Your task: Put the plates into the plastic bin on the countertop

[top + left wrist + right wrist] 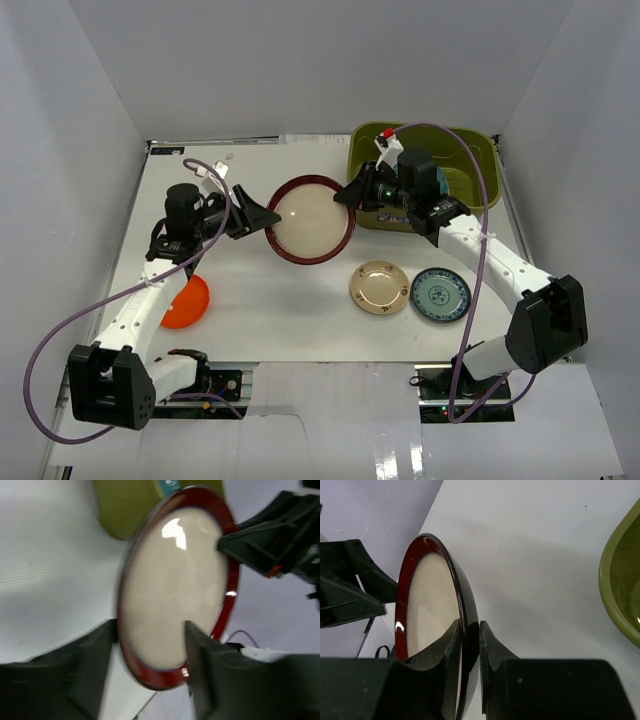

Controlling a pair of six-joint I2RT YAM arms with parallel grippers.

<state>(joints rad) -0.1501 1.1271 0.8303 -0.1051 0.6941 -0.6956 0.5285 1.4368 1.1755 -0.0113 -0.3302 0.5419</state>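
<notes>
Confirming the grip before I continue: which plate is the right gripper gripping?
The white plate with the dark red rim: the right gripper is pinched on its edge. The orange bowl, gold plate and blue-green plate lie on the countertop, away from it.

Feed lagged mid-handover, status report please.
Right pincer shut on red-rimmed white round plate. Left pincer open astride opposite rim. Olive-green plastic bin close, nothing blocking.

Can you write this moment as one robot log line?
right end effector: shut on red-rimmed plate | left end effector: open at opposite rim
</notes>
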